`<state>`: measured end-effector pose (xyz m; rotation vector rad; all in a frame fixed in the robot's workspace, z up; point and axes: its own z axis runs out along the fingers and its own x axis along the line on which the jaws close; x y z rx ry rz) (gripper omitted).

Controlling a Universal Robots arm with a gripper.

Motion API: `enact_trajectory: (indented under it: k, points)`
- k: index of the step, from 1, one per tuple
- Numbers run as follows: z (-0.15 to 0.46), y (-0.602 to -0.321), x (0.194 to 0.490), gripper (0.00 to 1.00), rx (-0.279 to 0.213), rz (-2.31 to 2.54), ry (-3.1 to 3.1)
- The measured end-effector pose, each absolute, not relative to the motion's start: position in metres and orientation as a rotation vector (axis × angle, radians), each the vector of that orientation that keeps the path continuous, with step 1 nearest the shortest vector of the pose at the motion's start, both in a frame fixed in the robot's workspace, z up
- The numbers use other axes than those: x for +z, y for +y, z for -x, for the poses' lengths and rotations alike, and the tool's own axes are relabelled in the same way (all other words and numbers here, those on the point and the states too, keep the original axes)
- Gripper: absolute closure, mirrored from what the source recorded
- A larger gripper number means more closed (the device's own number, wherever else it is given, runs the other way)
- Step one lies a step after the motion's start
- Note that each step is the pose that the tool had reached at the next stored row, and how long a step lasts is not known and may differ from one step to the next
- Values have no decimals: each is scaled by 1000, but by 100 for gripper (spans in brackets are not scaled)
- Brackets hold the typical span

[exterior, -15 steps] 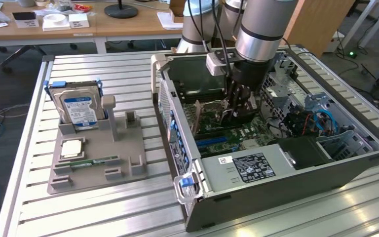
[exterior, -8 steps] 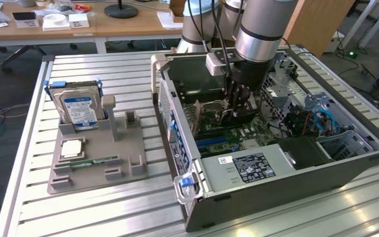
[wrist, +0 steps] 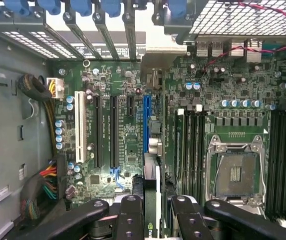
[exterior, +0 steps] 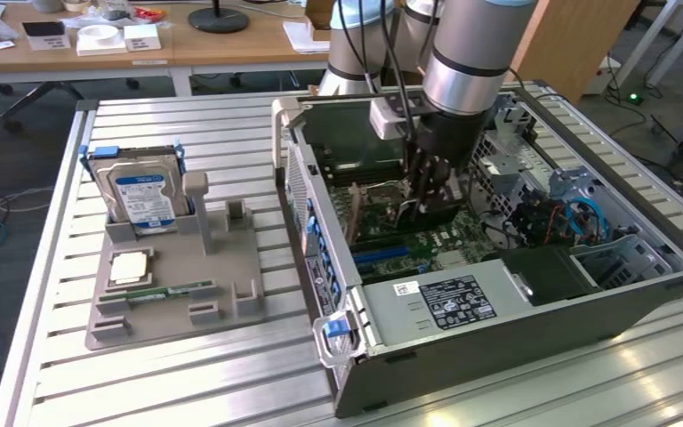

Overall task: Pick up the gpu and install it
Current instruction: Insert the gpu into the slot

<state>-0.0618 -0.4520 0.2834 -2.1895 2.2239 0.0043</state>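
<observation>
Tool (wrist: 155, 202) grips gpu (wrist: 151, 175) edge-on, aligned with blue slot (wrist: 146, 125)

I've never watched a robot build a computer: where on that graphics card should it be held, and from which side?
Its upper long edge, from straight above. The gpu stands on edge, thin side up, in line with the blue slot, so the hand can pinch its two flat faces.

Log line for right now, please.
gripper: shut on gpu | place: inside case, over motherboard | gpu: edge-on, in line with blue slot | seated: cannot tell
</observation>
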Motion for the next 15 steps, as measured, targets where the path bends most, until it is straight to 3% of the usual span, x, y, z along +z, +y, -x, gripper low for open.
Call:
enact_trajectory:
  k: [15]
  points:
    - [64,-453,278,74,4,2189,2224]
